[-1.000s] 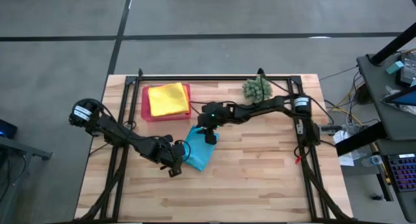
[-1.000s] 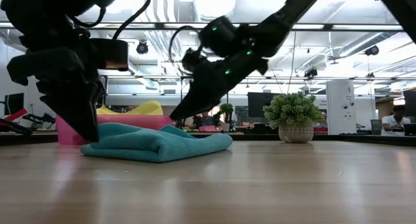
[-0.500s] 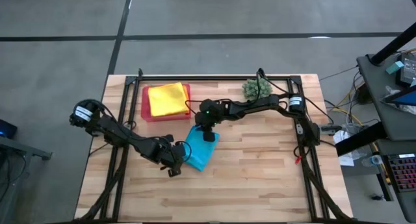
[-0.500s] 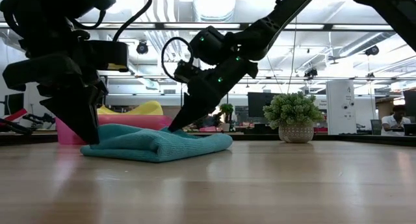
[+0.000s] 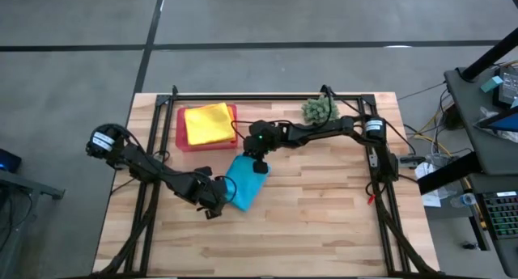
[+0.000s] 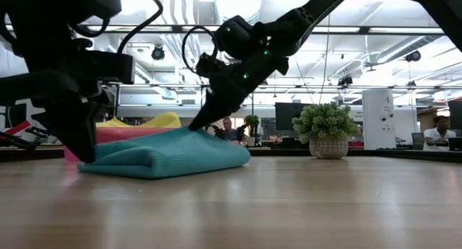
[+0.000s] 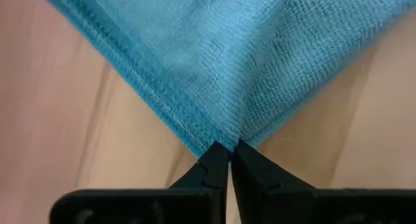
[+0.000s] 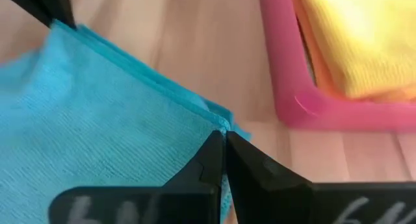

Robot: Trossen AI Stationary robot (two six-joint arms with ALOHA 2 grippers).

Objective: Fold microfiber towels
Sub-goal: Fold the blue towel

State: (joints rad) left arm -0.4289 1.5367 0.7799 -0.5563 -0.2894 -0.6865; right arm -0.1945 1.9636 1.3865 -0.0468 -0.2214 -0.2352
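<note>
A turquoise towel (image 5: pixel 243 182), folded over, lies on the wooden table in front of the pink tray (image 5: pixel 181 141). My left gripper (image 5: pixel 215 205) is shut at the towel's near-left corner. My right gripper (image 5: pixel 257 166) is shut at its far corner, beside the tray. In the low view the towel (image 6: pixel 170 151) rises toward my right gripper (image 6: pixel 196 126); my left gripper (image 6: pixel 81 148) is down at table height. My left gripper pinches the towel's pointed corner (image 7: pixel 221 134) between its two fingertips, coming steeply from above and from the table's left. That corner stays low at the table. My right gripper pinches the neighbouring corner (image 8: pixel 218 123) between its fingertips, slanting down from the table's far right. Stacked cloth edges show beside them. This corner is raised off the table; the rest of the towel lies on the wood.
A folded yellow towel (image 5: pixel 208 121) lies on the pink tray, with an orange edge (image 8: pixel 316 71) under it. A spiky green plant ball (image 5: pixel 320 109) stands at the far edge. A black frame (image 5: pixel 267 96) runs around the table. Bare wood spreads to the near and right sides.
My right gripper has closed on the towel's far corner; that side now stands higher than before. The towel has shifted slightly toward the table's left. The near-left corner in my left gripper has stayed low.
</note>
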